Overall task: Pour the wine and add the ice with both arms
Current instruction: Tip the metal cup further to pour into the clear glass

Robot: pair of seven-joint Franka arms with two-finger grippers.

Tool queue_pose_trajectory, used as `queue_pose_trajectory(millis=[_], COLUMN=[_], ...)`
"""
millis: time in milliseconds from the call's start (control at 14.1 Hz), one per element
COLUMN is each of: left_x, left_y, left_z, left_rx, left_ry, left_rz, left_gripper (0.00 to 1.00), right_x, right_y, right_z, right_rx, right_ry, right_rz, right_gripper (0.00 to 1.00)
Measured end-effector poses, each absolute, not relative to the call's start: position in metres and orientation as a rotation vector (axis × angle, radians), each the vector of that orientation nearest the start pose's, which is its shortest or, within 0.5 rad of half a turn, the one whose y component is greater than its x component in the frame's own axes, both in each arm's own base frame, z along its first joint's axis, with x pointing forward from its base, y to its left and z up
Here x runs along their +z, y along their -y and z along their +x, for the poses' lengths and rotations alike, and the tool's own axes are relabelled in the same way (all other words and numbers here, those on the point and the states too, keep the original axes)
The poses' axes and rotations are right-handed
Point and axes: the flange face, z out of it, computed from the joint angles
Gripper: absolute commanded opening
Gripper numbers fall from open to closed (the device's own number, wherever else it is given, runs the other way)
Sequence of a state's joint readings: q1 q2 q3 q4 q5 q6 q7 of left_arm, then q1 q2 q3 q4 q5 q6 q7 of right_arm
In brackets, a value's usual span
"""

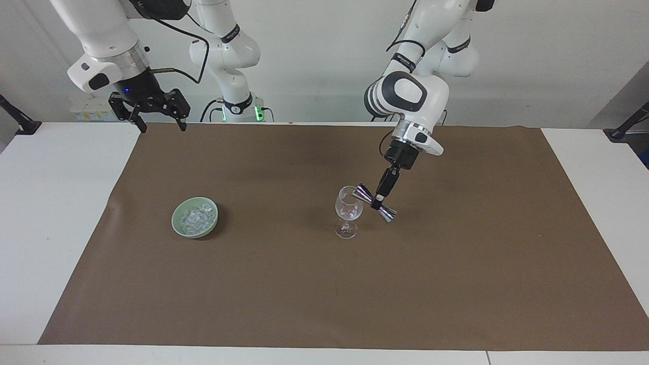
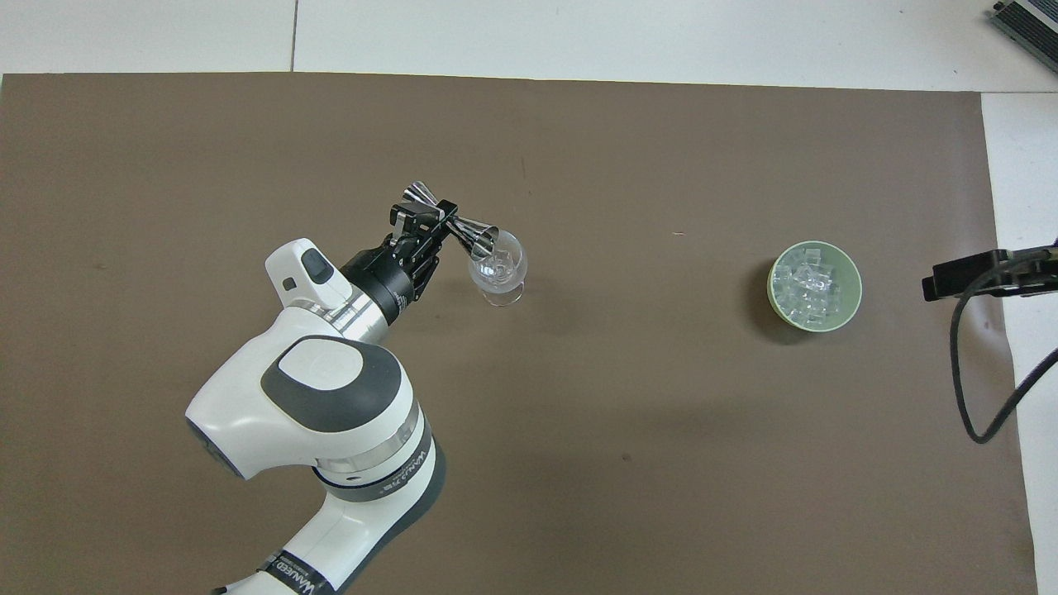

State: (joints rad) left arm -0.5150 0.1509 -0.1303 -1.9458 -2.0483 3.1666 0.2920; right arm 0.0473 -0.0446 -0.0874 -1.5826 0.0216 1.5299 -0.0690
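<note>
A clear wine glass (image 1: 348, 212) (image 2: 498, 271) stands upright near the middle of the brown mat. My left gripper (image 1: 377, 202) (image 2: 442, 221) is shut on the waist of a shiny steel jigger (image 1: 375, 203) (image 2: 453, 221). The jigger lies tilted almost level, with one cup's mouth at the glass's rim. The ice (image 1: 195, 218) (image 2: 810, 283), a heap of small clear cubes, fills a pale green bowl (image 1: 178, 223) (image 2: 853, 285) toward the right arm's end of the table. My right gripper (image 1: 158, 119) hangs open high over the mat's edge near the bowl, where the right arm waits.
A brown mat (image 1: 324, 304) (image 2: 661, 454) covers most of the white table (image 1: 50, 203). Black clamp stands (image 1: 20, 121) sit at both ends of the table's edge by the robots. A black cable (image 2: 967, 372) from the right arm loops over the mat's edge.
</note>
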Motion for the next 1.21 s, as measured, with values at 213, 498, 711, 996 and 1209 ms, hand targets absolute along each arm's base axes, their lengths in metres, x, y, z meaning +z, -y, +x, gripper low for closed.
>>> queue_pose_trajectory(millis=[213, 498, 711, 996, 1209], left_x=[0.4214, 0.4222, 0.4249, 0.4275, 0.4296], left_y=[0.2796, 0.2797, 0.2799, 0.2803, 0.2803], left_z=[0.506, 0.5073, 0.5089, 0.51, 0.5105], left_rx=[0.456, 0.473, 0.488, 0.504, 0.518], left_ry=[-1.129, -1.107, -1.086, -1.065, -1.055], left_rz=[1.822, 1.838, 1.85, 1.86, 1.866], left_gripper=[0.0, 0.0, 0.0, 0.0, 0.0], right_x=[0.6396, 0.6396, 0.6397, 0.6397, 0.6396], right_y=[0.0203, 0.0203, 0.0203, 0.0203, 0.0203], right_z=[0.5362, 0.5362, 0.5362, 0.5362, 0.5362], right_rx=[0.011, 0.011, 0.011, 0.011, 0.011], right_ry=[0.046, 0.046, 0.046, 0.046, 0.046], right_rz=[-3.115, -3.115, -3.115, -3.115, -3.115], right_gripper=[1.0, 1.0, 1.0, 1.0, 1.0])
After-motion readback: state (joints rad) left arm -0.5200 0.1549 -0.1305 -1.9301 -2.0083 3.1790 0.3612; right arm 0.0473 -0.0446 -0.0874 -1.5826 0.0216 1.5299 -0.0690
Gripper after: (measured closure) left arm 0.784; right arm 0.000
